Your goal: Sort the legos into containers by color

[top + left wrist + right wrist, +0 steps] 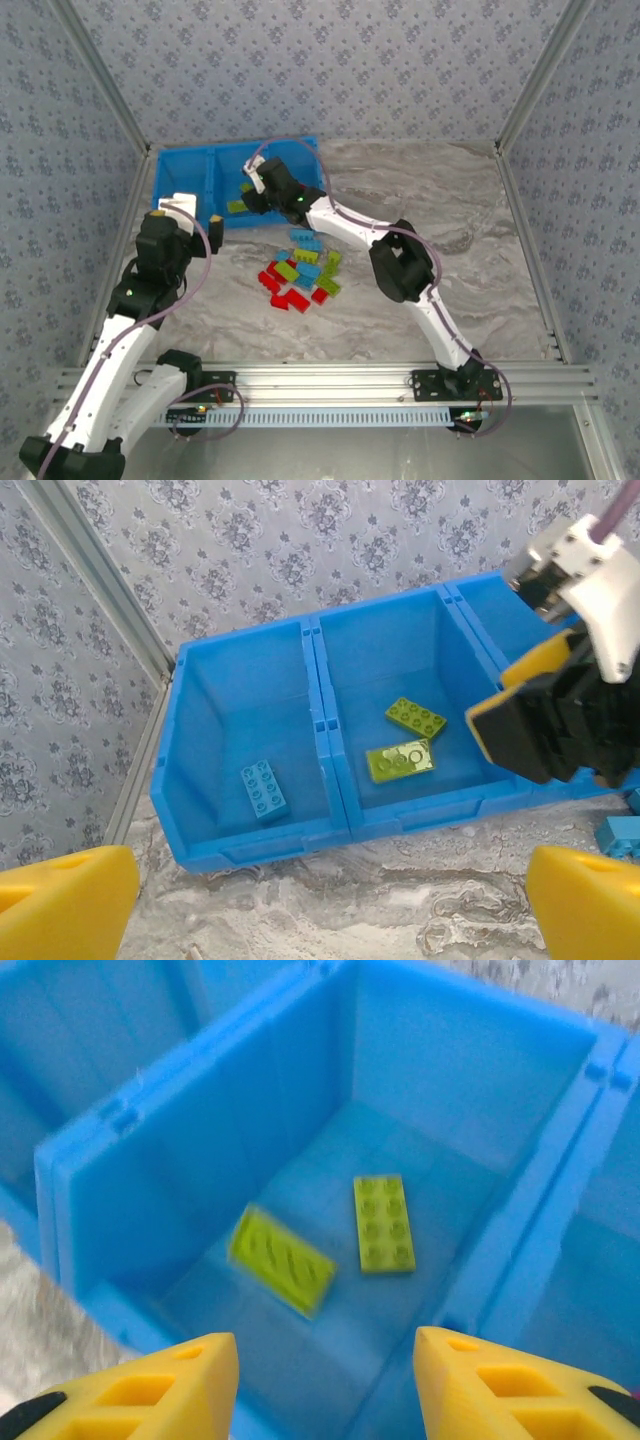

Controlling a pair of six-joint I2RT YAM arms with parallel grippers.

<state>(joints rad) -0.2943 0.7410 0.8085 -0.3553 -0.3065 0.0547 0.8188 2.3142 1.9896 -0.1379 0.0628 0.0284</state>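
Note:
The blue tray (180, 160) has three containers side by side. Its left one holds a light blue lego (263, 789). In the middle one lie two lime green legos: a flat one (384, 1223) and a motion-blurred one (282, 1261), which also show in the left wrist view as one lego (415, 717) and another (400, 760). My right gripper (325, 1370) hangs open over the middle container with nothing between its fingers. My left gripper (330, 900) stands open above the table in front of the tray. Several red, blue and green legos (300, 275) lie in a pile mid-table.
The right arm (400, 262) reaches across the table past the pile to the tray. Patterned walls and metal rails (110, 90) close in the table on three sides. Light blue legos (620, 835) lie by the tray's front right corner.

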